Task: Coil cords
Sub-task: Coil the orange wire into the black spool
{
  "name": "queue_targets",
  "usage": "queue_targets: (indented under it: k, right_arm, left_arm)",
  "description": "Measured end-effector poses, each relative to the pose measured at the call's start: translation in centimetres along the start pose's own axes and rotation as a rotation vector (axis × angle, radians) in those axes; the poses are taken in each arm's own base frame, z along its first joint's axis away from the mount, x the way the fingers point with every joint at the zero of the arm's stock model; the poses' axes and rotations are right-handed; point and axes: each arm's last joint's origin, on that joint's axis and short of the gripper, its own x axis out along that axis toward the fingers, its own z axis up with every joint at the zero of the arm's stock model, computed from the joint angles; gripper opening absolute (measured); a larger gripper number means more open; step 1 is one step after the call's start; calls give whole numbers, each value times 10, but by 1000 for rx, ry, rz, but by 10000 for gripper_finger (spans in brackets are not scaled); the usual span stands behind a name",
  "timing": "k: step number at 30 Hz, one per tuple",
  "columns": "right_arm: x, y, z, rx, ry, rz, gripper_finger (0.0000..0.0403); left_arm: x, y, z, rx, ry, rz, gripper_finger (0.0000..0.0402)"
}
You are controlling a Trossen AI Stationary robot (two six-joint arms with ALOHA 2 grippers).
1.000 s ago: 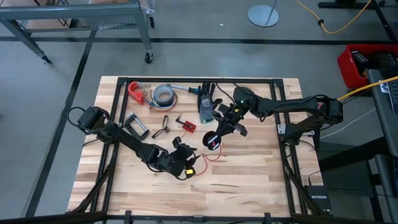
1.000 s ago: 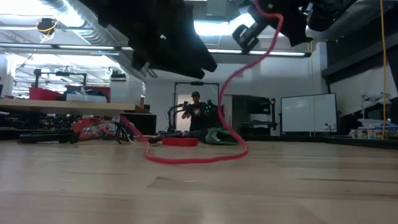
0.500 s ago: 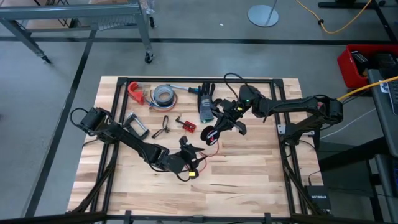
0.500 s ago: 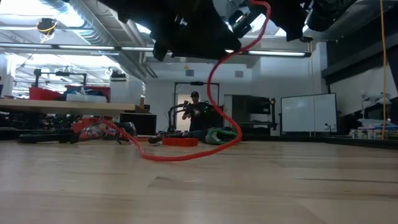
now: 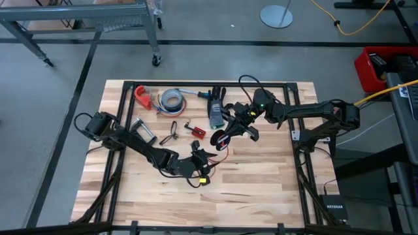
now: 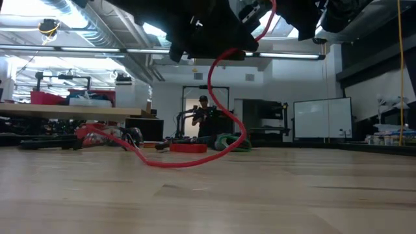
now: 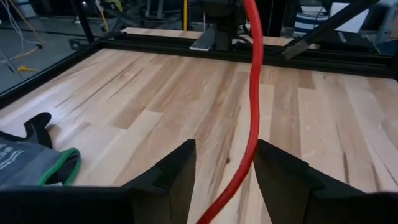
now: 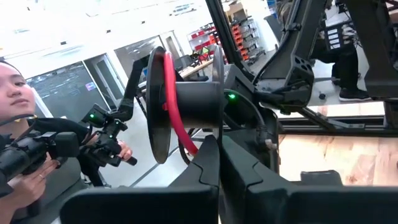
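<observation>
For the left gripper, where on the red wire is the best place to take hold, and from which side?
Grip the hanging stretch of the red wire just below the spool, coming from the left arm's side. It already runs between the open left gripper fingers, clear of the table.

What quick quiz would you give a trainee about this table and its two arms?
1. True or false: the left gripper is clamped shut on the red wire.
2. What is the red wire wound on? A: the grey tape roll. B: the black spool. C: the glove.
3. Which gripper holds the spool up off the table?

Key:
1. False. Its fingers are open and the wire runs between them.
2. B.
3. The right gripper, with its fingers shut.
</observation>
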Motion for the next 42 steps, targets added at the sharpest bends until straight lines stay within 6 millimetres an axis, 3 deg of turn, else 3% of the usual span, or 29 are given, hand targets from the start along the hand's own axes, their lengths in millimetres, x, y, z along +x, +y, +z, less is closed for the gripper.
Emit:
queue_targets:
  k: [4, 13, 21, 32, 42]
  right_arm:
    - [0, 0, 1, 4, -6, 3, 1]
    - [0, 1, 1, 3, -3, 9, 1]
    - [-5, -2, 1, 11, 7, 12, 1]
    - [-36, -22, 4, 87, 6, -100, 1]
    - [-46, -35, -23, 170, 140, -306, 1]
  left_arm:
    - [1, 2, 0, 10, 7, 8, 121]
    - [1, 2, -1, -23, 12, 11, 8]
    - [-2, 7, -11, -113, 80, 120, 5]
    - [-20, 2, -17, -184, 155, 137, 2]
    - [-24, 8, -16, -277, 177, 183, 1]
